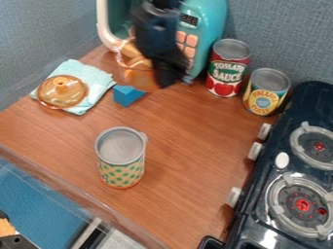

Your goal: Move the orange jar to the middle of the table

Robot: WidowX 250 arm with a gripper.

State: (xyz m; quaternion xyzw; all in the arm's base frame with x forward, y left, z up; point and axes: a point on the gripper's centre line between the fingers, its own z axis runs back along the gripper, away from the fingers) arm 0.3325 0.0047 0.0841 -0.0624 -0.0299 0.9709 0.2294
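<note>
The black gripper (166, 70) hangs at the top centre, in front of the turquoise toy microwave. Directly beside it, on its left and partly behind it, is the see-through orange jar (139, 73), near the back of the table. The arm and gripper cover the jar's right side, and whether the jar is held or touches the table cannot be made out. The wooden table's middle (175, 141) lies in front of and below the gripper.
An orange lid (62, 90) rests on a light blue cloth (98, 80) at left. A blue block (127, 95) sits below the jar. A dotted can (121, 158) stands front-centre. Tomato (228, 68) and pineapple (266, 92) cans stand back right, beside the stove (260, 214).
</note>
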